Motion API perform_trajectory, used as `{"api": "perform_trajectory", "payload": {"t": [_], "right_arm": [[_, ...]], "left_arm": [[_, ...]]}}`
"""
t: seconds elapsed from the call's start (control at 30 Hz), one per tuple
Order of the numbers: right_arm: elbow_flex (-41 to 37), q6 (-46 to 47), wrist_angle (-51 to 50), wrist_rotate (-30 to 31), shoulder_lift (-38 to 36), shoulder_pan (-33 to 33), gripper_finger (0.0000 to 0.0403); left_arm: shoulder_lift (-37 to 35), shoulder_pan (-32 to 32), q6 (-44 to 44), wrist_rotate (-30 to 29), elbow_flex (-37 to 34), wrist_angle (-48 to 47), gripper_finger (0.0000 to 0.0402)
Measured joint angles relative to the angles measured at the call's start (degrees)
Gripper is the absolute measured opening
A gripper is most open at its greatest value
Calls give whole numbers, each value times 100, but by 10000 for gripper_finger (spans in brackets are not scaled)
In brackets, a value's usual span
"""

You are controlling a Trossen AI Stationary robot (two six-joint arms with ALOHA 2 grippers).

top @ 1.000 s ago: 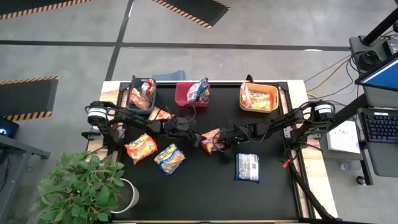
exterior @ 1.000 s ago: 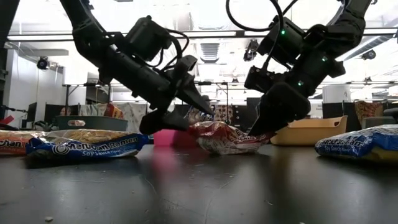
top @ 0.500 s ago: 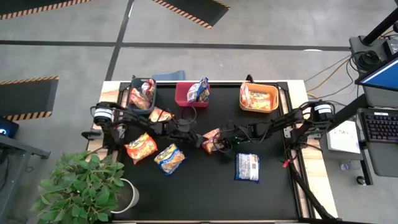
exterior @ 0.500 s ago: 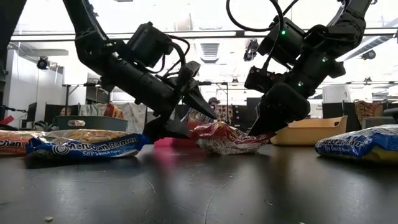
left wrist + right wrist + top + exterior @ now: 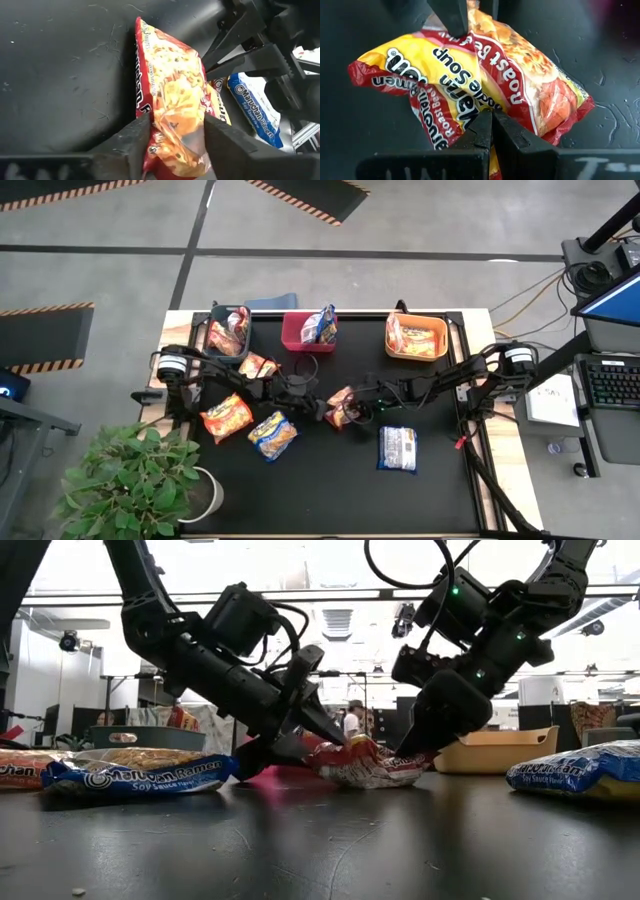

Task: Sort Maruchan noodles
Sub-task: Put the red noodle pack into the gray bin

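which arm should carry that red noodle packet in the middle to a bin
Left, probably. The left tool straddles one end of the red packet. The right tool only pinches the other end's edge.

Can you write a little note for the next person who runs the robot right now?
Left gripper: fingers on either side of the red packet mid-table, closing on it.
Right gripper: shut on that packet's other edge.
Done: packets sit in the grey bin, red bin and orange bin.
Left: the red packet, two orange ones, a blue-and-yellow one and the white one on the table.
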Motion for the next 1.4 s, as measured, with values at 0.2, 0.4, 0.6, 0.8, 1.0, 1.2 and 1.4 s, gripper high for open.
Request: {"api": "perform_trajectory", "payload": {"t": [0.2,0.4,0.6,0.8,1.0,1.2,1.4], "right_arm": [[0,181,4,-3,-86,0,9],[0,163,-45,-11,-529,1,9],[0,-226,-46,-10,-1297,-2,9],[7,-602,2,2,-2110,-90,9],[11,-957,56,426,-2737,-305,9],[11,-1064,185,586,-2981,-671,9],[11,-1205,545,584,-2947,-970,9]], "left_arm": [[-9,-11,199,14,2,5,71],[-63,-31,674,165,2,-19,5],[-559,-39,1466,161,-2,-141,1],[-1579,32,2104,-560,0,-1332,0],[-2812,34,2401,-1594,162,-3311,0],[-3646,34,2409,-2826,379,-4816,0],[-4016,34,2451,-4158,481,-5631,0]]}}
